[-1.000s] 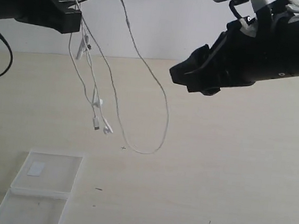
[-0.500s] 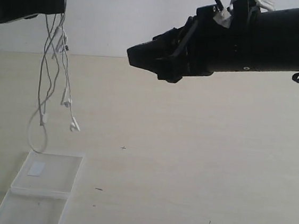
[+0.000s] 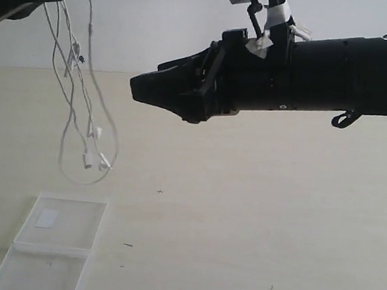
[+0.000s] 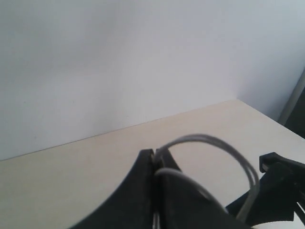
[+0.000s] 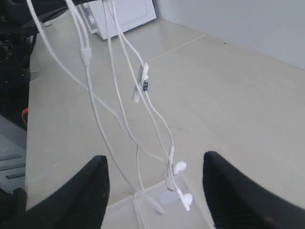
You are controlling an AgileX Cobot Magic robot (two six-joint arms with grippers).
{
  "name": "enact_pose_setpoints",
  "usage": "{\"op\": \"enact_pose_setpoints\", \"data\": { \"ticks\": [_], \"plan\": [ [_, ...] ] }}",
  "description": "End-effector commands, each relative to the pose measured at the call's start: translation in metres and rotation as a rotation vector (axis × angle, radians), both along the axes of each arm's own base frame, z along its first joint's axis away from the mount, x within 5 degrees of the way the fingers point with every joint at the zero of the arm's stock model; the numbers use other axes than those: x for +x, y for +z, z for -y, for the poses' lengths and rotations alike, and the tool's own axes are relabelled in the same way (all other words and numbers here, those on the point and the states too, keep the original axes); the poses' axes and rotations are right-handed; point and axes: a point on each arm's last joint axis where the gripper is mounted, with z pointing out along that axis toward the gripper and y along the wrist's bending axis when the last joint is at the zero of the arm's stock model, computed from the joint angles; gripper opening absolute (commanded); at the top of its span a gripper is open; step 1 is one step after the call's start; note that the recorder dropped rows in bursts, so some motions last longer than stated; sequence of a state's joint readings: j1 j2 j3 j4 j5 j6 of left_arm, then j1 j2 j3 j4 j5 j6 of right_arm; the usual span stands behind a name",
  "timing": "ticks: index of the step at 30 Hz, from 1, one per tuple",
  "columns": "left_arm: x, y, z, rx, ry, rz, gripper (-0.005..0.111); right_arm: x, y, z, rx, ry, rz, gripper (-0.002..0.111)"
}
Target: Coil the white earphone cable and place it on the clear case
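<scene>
Left gripper [image 4: 153,160]: fingers pressed together, pinching several strands of the cable [image 5: 87,57] high over the table [image 3: 274,230]. The cable hangs from it in loose, uneven loops, more a bunch than a tidy coil. The remote [image 5: 141,82] sits midway down; the earbuds [image 5: 179,167] dangle at the bottom, in the air just above the far edge of the case [image 3: 74,224]. Nothing touches the case. It lies open, with the label [image 3: 47,217] on the far half.

Right gripper [image 5: 155,188]: fingers spread, holding nothing, pointed at the hanging strands from the side.

Risks, as judged:
- The loops are slack and of unequal length, so lowering could spill a strand or an earbud over the case edge.
- Any swing in the bunch would shift where it lands.
- The right gripper might snag one strand and drag the bunch apart.
- The case looks light, so a push could slide it.
</scene>
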State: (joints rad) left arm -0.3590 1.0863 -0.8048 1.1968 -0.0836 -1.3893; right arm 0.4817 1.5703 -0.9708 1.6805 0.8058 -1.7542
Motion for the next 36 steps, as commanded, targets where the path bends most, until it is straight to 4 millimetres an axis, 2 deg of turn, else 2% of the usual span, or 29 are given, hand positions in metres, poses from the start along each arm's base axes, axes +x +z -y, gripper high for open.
{"op": "enact_pose_setpoints", "data": {
  "ticks": [1,5,13,16,18,27,31,36],
  "plan": [
    [-0.002,0.001,-0.002,-0.025,0.013,-0.007,0.000,-0.003,0.003,-0.001,0.044,0.058,0.050,0.067],
    [-0.002,0.002,-0.001,-0.029,0.005,-0.006,0.000,-0.006,0.004,-0.005,0.062,0.068,0.055,0.069],
    [-0.002,0.002,0.000,-0.033,-0.005,-0.003,0.000,-0.018,-0.010,-0.028,0.011,0.182,0.171,0.069],
    [-0.002,0.002,0.000,-0.033,-0.005,-0.003,0.000,-0.017,-0.011,-0.033,0.005,0.184,0.170,0.074],
    [-0.002,0.002,0.000,-0.033,-0.005,-0.003,0.000,-0.013,-0.013,-0.036,-0.009,0.171,0.175,0.076],
    [-0.004,0.003,0.003,-0.045,-0.040,0.007,0.000,0.009,-0.011,-0.050,-0.009,0.151,0.197,0.076],
    [-0.004,0.003,0.003,-0.073,-0.039,-0.005,0.000,0.019,-0.009,-0.057,0.016,0.141,0.149,0.076],
    [-0.004,0.003,0.003,-0.073,-0.039,-0.005,0.000,0.020,-0.008,-0.062,0.060,0.190,0.125,0.076]
  ]
}}
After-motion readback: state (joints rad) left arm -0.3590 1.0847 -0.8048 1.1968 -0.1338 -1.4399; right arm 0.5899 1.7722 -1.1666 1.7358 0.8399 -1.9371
